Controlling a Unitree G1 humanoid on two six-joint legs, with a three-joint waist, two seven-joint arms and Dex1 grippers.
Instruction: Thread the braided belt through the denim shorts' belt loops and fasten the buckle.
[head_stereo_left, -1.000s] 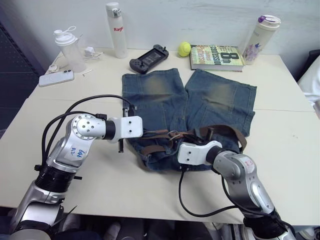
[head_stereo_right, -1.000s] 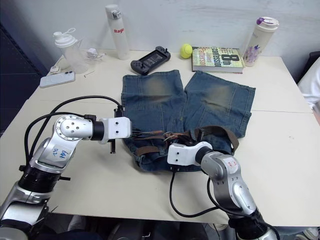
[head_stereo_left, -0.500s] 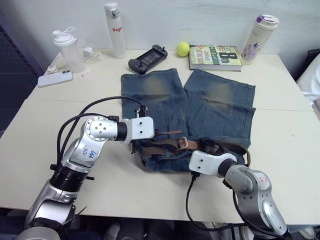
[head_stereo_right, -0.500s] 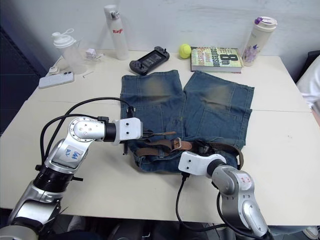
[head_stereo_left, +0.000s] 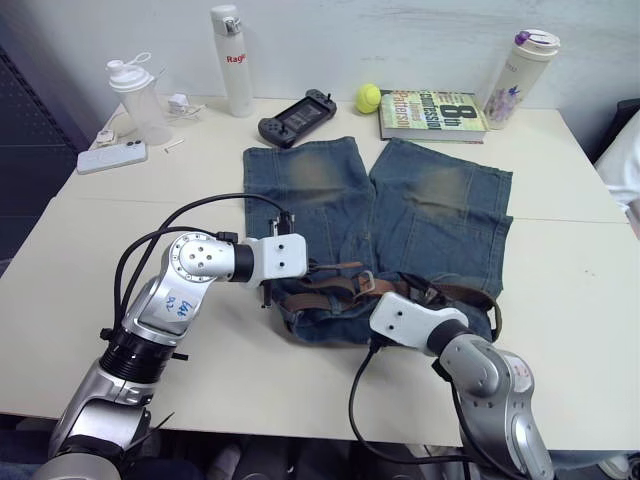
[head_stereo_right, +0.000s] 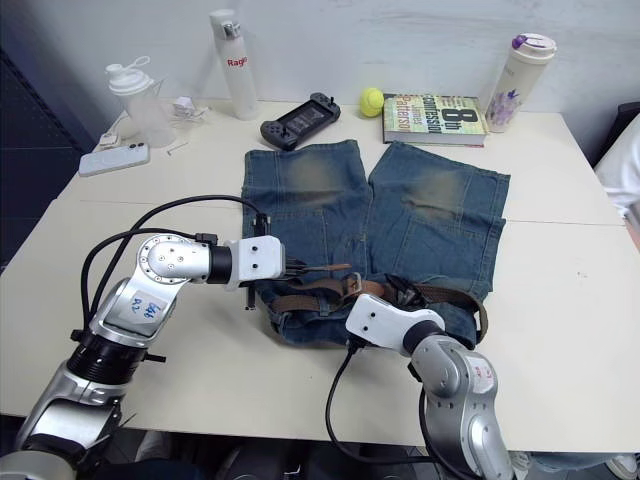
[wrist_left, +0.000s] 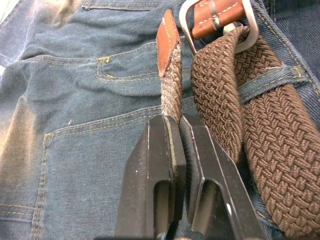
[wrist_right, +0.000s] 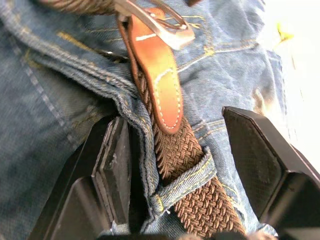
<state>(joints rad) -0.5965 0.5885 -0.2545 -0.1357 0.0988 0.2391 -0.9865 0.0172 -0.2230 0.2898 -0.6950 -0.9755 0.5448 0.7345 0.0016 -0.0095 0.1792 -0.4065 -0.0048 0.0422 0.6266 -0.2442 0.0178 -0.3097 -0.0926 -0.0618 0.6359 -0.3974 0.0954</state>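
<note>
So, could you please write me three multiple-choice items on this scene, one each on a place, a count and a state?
1. Where does the tennis ball lie?
A. on the denim shorts
B. between the game controller and the book
C. beside the phone

2. How many bottles stand at the table's far edge?
A. one
B. three
C. five

3. What is the left tool doing?
A. pinching the braided belt
B. hanging open
C. holding the buckle

Answers: 1 B, it sits between them. 2 B, three show. 3 A, its fingers clamp the belt's tip.

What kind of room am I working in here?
Probably an office or lab: a plain cream table against a white wall, with everyday desk clutter such as a book, a phone and a game controller.
</note>
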